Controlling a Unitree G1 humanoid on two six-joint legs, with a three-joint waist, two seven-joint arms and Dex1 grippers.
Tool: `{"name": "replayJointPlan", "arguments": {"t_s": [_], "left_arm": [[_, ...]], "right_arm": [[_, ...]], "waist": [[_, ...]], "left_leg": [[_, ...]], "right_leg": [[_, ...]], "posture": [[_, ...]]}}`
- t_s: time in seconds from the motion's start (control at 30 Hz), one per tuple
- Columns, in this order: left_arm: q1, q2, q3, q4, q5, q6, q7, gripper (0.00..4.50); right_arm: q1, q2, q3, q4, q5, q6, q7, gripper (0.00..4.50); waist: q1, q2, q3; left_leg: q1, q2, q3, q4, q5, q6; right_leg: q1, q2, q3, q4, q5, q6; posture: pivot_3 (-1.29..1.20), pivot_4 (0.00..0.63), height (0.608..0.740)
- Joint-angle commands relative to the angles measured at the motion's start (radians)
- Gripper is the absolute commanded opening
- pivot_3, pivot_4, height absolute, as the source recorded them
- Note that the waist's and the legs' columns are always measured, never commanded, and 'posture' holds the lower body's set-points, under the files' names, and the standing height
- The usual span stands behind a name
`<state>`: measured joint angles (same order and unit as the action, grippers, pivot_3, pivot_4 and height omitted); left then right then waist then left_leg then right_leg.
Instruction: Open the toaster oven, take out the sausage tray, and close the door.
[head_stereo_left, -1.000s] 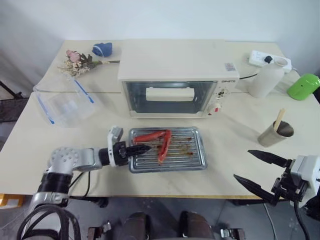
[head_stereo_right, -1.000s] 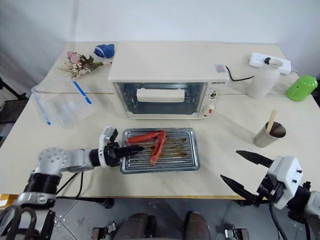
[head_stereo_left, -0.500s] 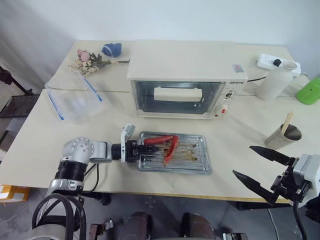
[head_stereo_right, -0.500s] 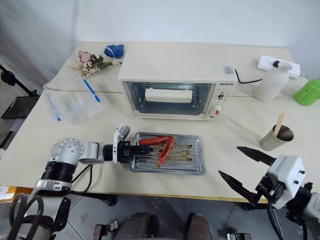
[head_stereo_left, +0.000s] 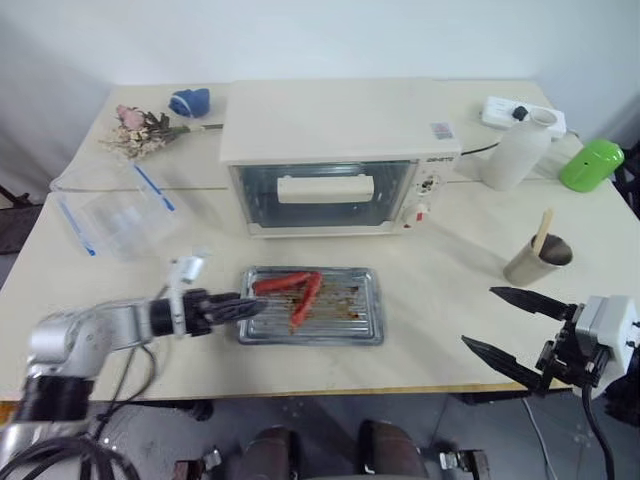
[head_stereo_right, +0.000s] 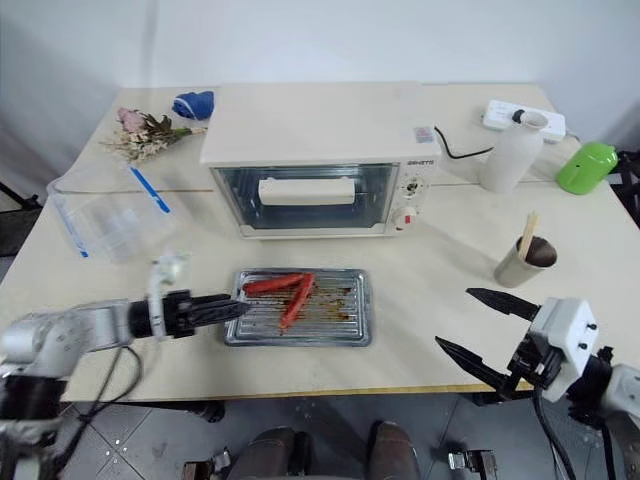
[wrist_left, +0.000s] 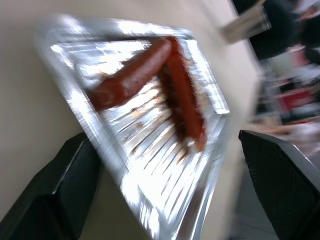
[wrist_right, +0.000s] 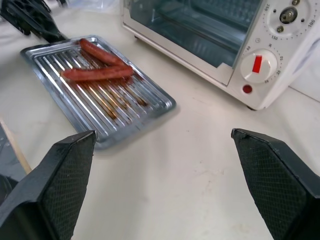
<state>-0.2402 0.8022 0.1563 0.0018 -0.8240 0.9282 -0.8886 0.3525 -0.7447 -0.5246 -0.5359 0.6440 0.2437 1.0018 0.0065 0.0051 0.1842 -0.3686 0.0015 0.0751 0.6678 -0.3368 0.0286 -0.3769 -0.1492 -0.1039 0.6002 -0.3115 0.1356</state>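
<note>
The table (head_stereo_left: 440, 290) carried 1 toaster oven (head_stereo_left: 335, 155) at its back, and the door (head_stereo_left: 322, 195) was closed. In front of the oven lay the sausage tray (head_stereo_left: 345, 312), flat on the table, with 2 red sausages (head_stereo_left: 296, 290) inside that met at one end. A clear plastic box (head_stereo_left: 112, 212) with blue strips stood to the left. Near the right edge stood 1 cup (head_stereo_left: 538, 261) holding 1 wooden stick. The left gripper (head_stereo_left: 243, 307) was at the tray's left rim, its fingers spread and clamped on nothing. The right gripper (head_stereo_left: 512, 329) hung at the right, fingers wide apart, holding nothing.
</note>
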Motion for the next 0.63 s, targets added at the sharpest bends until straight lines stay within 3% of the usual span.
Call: {"name": "replayJointPlan", "arguments": {"t_s": [0.03,0.2,0.33,0.63], "left_arm": [[0.048,0.036,0.041,-0.027,0.104,-0.237,-0.124,4.48],[0.288,0.139,0.136,-0.05,0.294,-0.642,-0.299,4.48],[0.301,0.071,0.239,0.025,0.298,-0.91,-0.365,4.48],[0.198,0.012,0.197,0.062,0.31,-0.929,-0.335,4.48]], "right_arm": [[-0.028,-0.022,0.006,0.015,0.006,-0.016,0.034,4.5],[-0.106,-0.059,0.059,0.081,-0.002,-0.028,0.107,4.5],[-0.167,-0.058,0.105,0.089,0.007,-0.038,0.151,4.5],[-0.166,-0.058,0.161,0.101,-0.037,-0.084,0.21,4.5]], "waist": [[0.01,0.0,0.0],[0.012,0.0,0.0],[0.02,-0.001,0.001],[0.017,-0.001,0.001]], "left_leg": [[-0.001,0.0,-0.001,0.0,0.0,0.0],[-0.003,-0.001,-0.001,-0.003,-0.003,0.003],[-0.003,0.0,-0.001,-0.003,-0.004,0.004],[-0.003,-0.002,0.0,-0.001,-0.003,0.005]], "right_leg": [[0.0,0.0,0.0,-0.001,0.0,0.0],[0.0,-0.001,-0.001,-0.008,0.001,0.002],[0.0,-0.002,-0.004,-0.009,0.001,0.002],[0.002,-0.002,-0.007,-0.008,0.003,0.006]], "posture": [[0.0,0.15,0.74],[0.0,0.15,0.74],[0.0,0.15,0.74],[0.0,0.15,0.74]]}}
